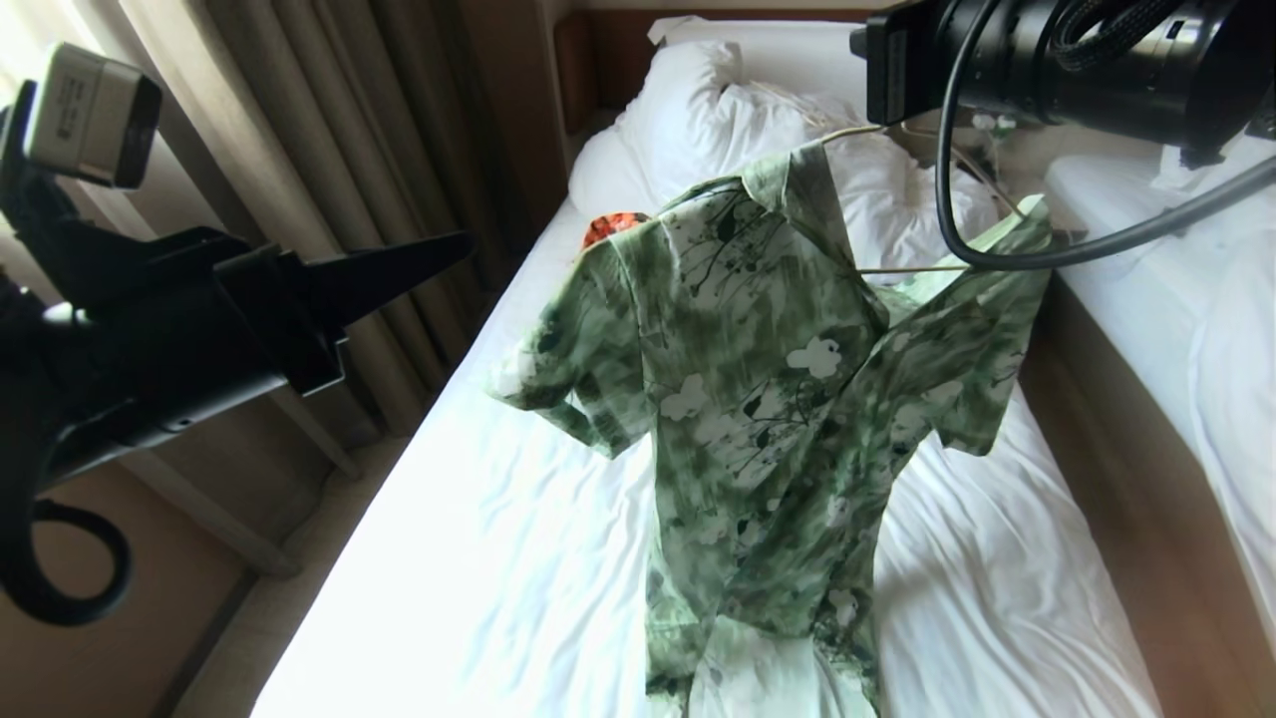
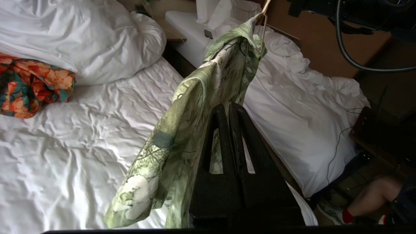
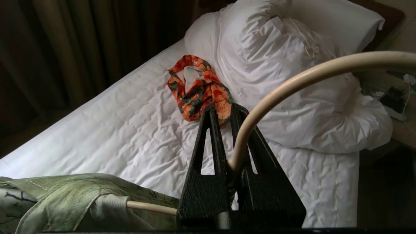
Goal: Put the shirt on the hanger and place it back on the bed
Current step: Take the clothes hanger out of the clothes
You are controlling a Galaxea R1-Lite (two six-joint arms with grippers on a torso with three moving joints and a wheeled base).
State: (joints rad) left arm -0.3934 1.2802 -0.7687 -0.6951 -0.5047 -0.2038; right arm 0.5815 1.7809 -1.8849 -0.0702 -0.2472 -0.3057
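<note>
Shirt (image 1: 758, 399) is draped on the hanger (image 3: 292, 81) and held up over the bed (image 1: 478, 558), hem trailing onto the sheet near the foot end. Right gripper (image 3: 227, 112) is clamped on the hanger's neck, just below the hook — the wire is pinched between the jaws in the right wrist view. Left gripper (image 2: 227, 109) is closed on nothing, parked beside the shirt's sleeve and apart from it in the head view. Hanging looks done, so only the set-down is judged to remain. Risks from here: the far shoulder is seated only loosely, with bare wire showing under the collar (image 1: 807, 179), so a tilt or jerk during lowering could let that side slide off. The grip is on thin round wire — the hanger could rotate in the jaws under the shirt's weight and tip. The hem already touching the sheet could drag and bunch if the hanger is moved sideways instead of straight down. An orange garment (image 3: 198, 87) lies by the pillow (image 3: 276, 48); a release too near it would put the shirt on top of it. An early release would drop the hanger crooked.
</note>
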